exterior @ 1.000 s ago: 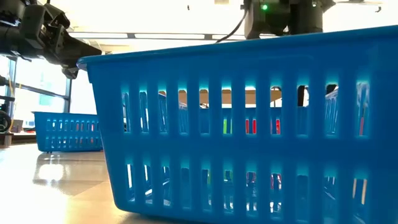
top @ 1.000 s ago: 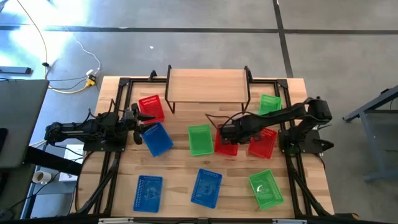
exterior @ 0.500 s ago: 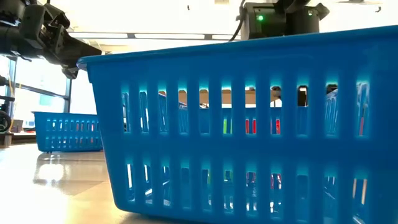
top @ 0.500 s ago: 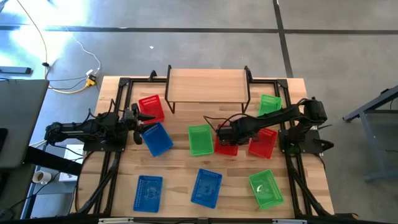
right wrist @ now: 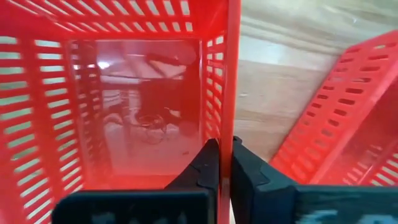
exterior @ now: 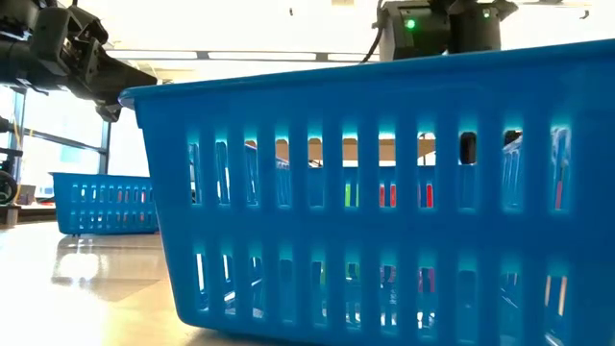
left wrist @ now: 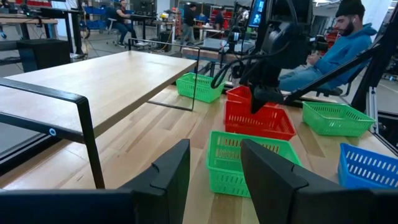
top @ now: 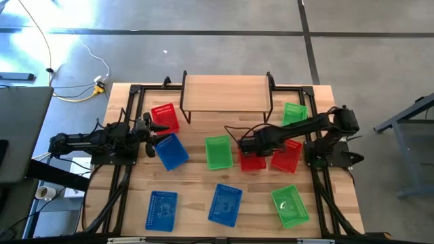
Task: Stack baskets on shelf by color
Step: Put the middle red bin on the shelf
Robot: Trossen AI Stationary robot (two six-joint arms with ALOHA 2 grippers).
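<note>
Right gripper (right wrist: pixel 222 163): fingers pinched tight on the side wall of a red basket (top: pixel 252 160), one finger inside the rim and one outside. That basket sits on the tabletop (top: pixel 196 183) near its middle, just in front of the shelf's right end, between a green basket (top: pixel 218 152) and a second red basket (top: pixel 287 154). The right arm reaches in from the tabletop's right edge, stretched low toward the centre, wrist angled down onto the rim.

Left gripper (top: pixel 150 133): fingers apart, nothing seen between them. It is held near the tabletop's left edge, between a third red basket (top: pixel 165 117) and a tilted blue basket (top: pixel 171 150); the left arm lies level, pointing across the tabletop toward the right arm.

Shelf (top: pixel 227 91): at the tabletop's far edge, middle; its plank carries no basket.

Remaining stock on the tabletop: one green basket (top: pixel 295 112) near the far right corner; along the near edge, two blue baskets (top: pixel 162 209) (top: pixel 225 203) and one green basket (top: pixel 290 205).

Progress, judged: none of the nine baskets is placed or stacked. The first red one is only just gripped and appears not yet lifted. All sorting by colour and all three stacks remain.
</note>
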